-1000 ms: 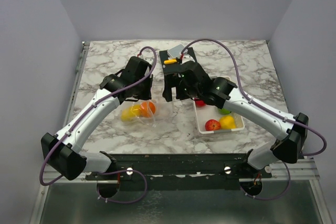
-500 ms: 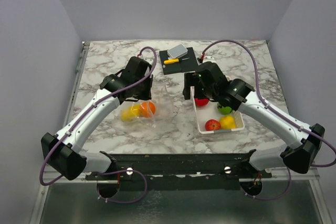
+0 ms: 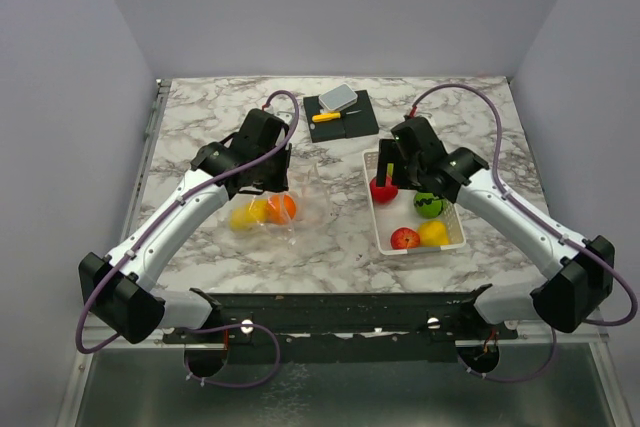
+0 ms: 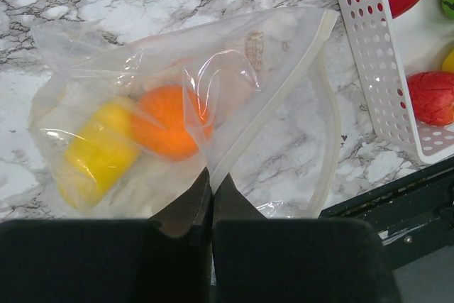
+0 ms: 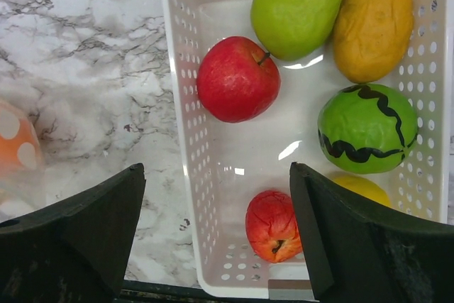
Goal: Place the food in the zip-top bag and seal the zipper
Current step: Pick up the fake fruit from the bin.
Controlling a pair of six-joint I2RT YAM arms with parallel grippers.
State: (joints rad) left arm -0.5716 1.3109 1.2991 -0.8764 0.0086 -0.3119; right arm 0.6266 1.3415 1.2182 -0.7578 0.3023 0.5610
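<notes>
Well, grey walls [image 3: 300,7] ring the marble table [image 3: 210,112]; left claw [image 4: 211,175] pinches zip-top bag [image 4: 234,54], right claw [image 5: 216,168] gapes.

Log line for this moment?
left claw: shut on bag edge | right claw: open above basket | bag: orange, yellow fruit inside | zipper: unsealed

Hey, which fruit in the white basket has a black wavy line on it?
The round green fruit against the basket's right wall in the right wrist view. The pear is also green, but plain and elongated.
</notes>
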